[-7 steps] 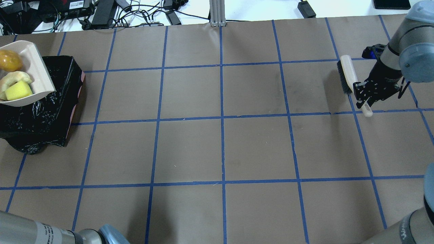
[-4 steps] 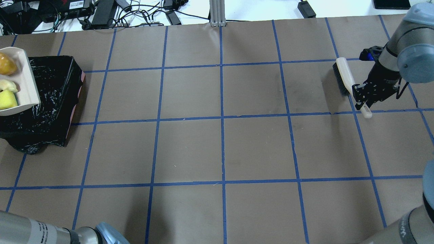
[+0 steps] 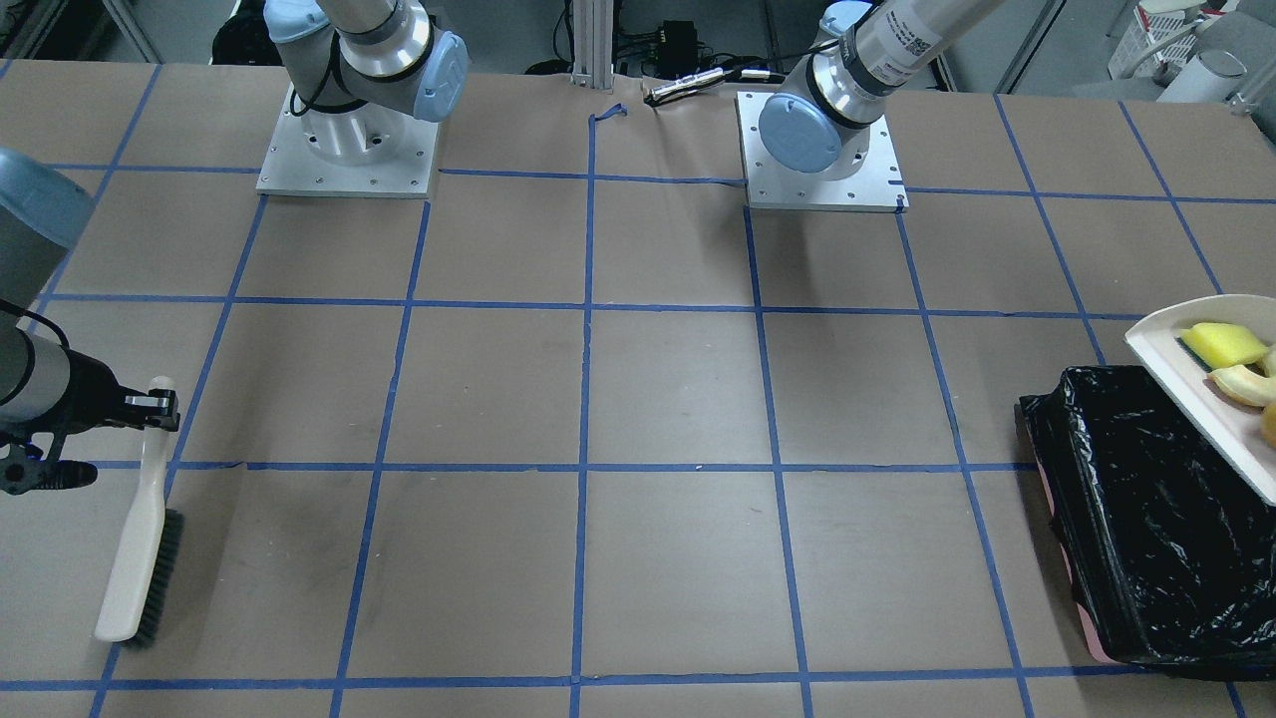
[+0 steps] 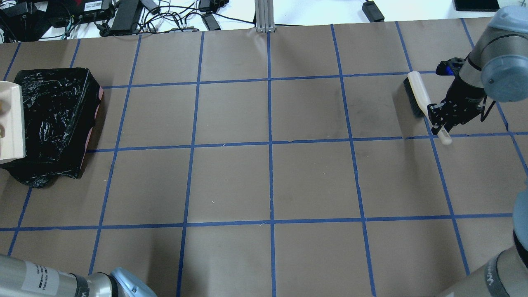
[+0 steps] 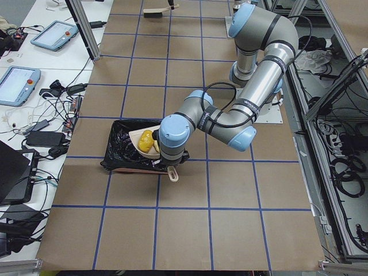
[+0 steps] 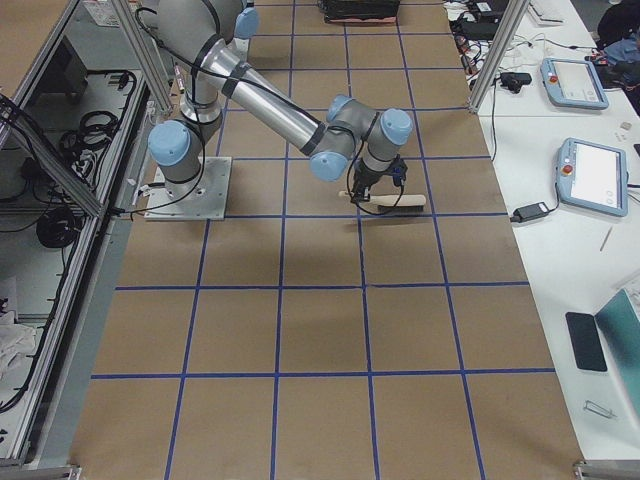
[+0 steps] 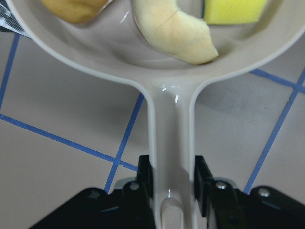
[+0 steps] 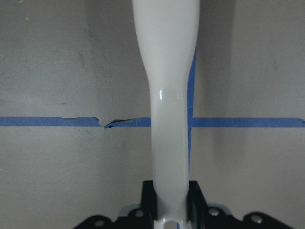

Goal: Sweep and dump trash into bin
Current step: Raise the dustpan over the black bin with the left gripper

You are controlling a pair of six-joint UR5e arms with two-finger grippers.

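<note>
While pinched by left end effector [image 7: 172, 175], dustpan [image 7: 170, 114] mouth toward bin [image 4: 57, 119]; brush [image 4: 416, 91] pinched by right end effector [image 8: 171, 192].

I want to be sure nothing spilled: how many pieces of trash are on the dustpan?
3, side by side on the dustpan: a yellow sponge, a pale fruit slice in the middle, a brown potato. None shows elsewhere; the dustpan hides part of the bin.

The bin [image 4: 57, 119] sits at the table's left end. The dustpan [image 3: 1196, 394] hangs over the bin's outer edge, apparently clear of the rim. In it the fruit slice [image 7: 174, 33] lies between the sponge [image 7: 233, 9] and the potato-like oval [image 7: 71, 9]. The brush [image 3: 140, 529] is well apart, at the right end.
</note>
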